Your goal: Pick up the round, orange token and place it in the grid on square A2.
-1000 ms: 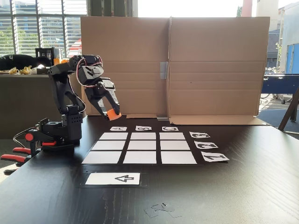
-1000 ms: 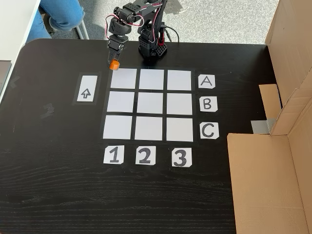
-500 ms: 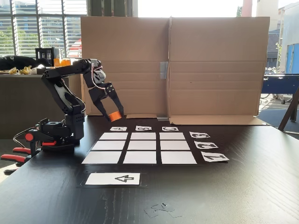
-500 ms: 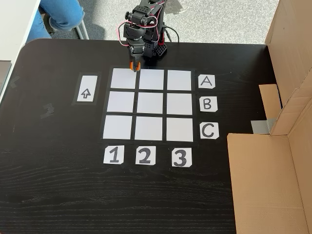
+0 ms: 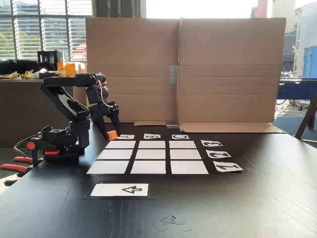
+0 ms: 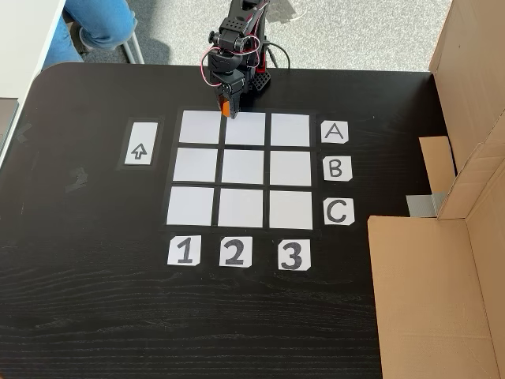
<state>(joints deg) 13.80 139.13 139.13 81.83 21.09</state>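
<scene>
Dark wood-grain table w/ a big cardboard screen standing along its far edge in a fixed view, windows behind. Black arm bolted near table edge, clamps beside its base. Grid lies flat mid-table: 3x3 white cells split by black gaps, cards A, B, C down one side and 1, 2, 3 along the near side in the high fixed view. Separate white arrow card sits left of grid there, well apart from the cells.

Gripper points down at the grid's arm-side edge, low over the table, fingers clamped on the round, orange token; token shows as an orange block at the fingertips in both fixed views. From the high fixed view it hangs at the edge of the top row, about at the gap between the 1st and 2nd cells, just touching into square A2's corner area. Can't tell if token touches paper or hovers just above. Square A2 itself is bare white paper
</scene>
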